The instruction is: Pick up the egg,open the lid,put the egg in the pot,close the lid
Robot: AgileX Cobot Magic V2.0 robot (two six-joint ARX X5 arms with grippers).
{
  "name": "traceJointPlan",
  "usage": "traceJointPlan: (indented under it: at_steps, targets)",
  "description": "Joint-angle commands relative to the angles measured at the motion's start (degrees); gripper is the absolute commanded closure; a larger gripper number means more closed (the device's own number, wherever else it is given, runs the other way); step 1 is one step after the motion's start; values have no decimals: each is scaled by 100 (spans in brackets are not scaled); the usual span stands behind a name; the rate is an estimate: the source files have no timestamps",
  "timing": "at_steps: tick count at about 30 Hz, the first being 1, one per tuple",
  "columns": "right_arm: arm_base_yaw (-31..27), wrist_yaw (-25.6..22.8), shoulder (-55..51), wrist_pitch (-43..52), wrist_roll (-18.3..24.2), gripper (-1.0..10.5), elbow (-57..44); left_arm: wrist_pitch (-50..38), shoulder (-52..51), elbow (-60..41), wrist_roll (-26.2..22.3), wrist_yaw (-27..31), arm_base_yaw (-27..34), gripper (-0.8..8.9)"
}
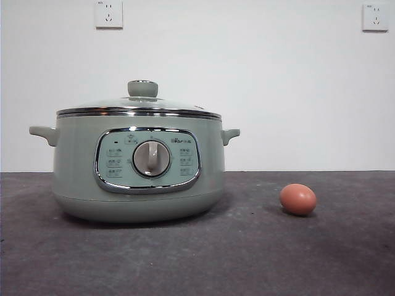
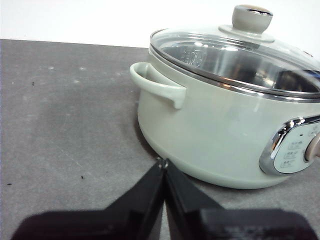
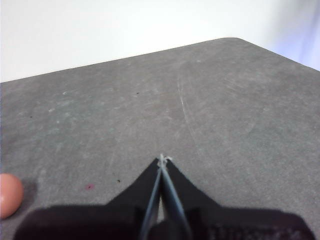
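Observation:
The sage-green pot stands left of centre on the dark table in the front view, its glass lid with a green knob resting shut on it. A reddish-brown egg lies on the table to the pot's right, apart from it. My left gripper is shut and empty, close to the pot below its side handle; the lid shows there too. My right gripper is shut and empty over bare table, with the egg off to one side at the frame edge.
A white wall with two power sockets stands behind the table. The grey table top spreads in front of the pot and egg. The table's far rounded corner shows in the right wrist view.

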State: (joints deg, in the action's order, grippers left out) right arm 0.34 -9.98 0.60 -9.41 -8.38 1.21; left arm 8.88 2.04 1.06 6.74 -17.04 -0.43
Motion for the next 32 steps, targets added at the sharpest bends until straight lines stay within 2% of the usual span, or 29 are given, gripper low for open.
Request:
traceJointPlan:
  at_steps: [1, 6, 11, 15, 21, 24, 32]
  targets:
    - [-2, 92, -9, 48, -68, 946, -31, -37, 0, -59, 76, 13, 11, 817]
    - [-2, 413, -9, 201, -81, 951, -31, -31, 0, -26, 81, 13, 11, 819]
    - [0, 686, 4, 369, -437, 956, 201, -31, 22, 157, 382, 15, 11, 820]
    - [2, 1064, 173, 363, -686, 957, 623, -9, 168, 494, 793, -15, 11, 820]
    - [2, 1617, 828, 2, -675, 957, 1637, 289, 647, 1351, 824, -140, 11, 820]
    - [2, 1847, 1276, -474, -581, 957, 2286, 632, 988, 1888, 796, -140, 11, 820]
    - [2, 2533, 2693, -2205, 323, 957, 4262, 1864, 2096, 3532, 184, -608, 11, 820]
